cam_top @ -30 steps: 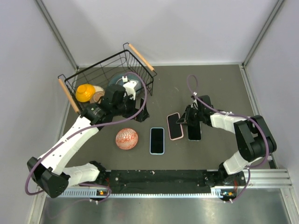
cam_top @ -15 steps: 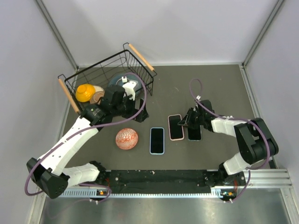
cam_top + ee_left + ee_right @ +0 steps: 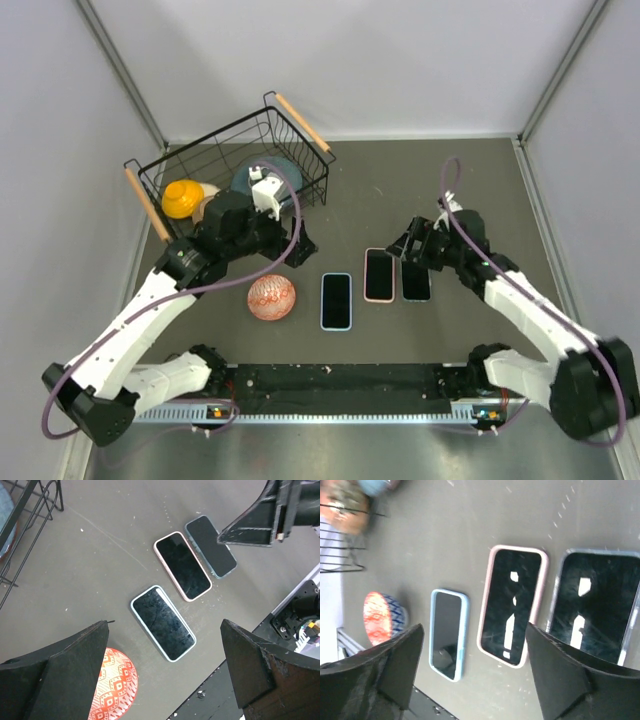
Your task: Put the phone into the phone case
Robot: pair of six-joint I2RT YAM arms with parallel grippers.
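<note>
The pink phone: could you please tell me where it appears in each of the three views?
Top external: the pink phone lies right of centre, the middle one of a row of three.
Left wrist: upper centre, again the middle one.
Right wrist: centre, between its two neighbours.
Shared landmark: the red bowl, left of the blue phone; bottom left in the left wrist view, at the left in the right wrist view.

Left arm (image 3: 140,310) stretches from near-left corner toward table centre, left gripper (image 3: 298,246) empty with jaws wide apart; right arm (image 3: 530,310) bends in from near-right corner, right gripper (image 3: 405,246) also spread, empty.
</note>
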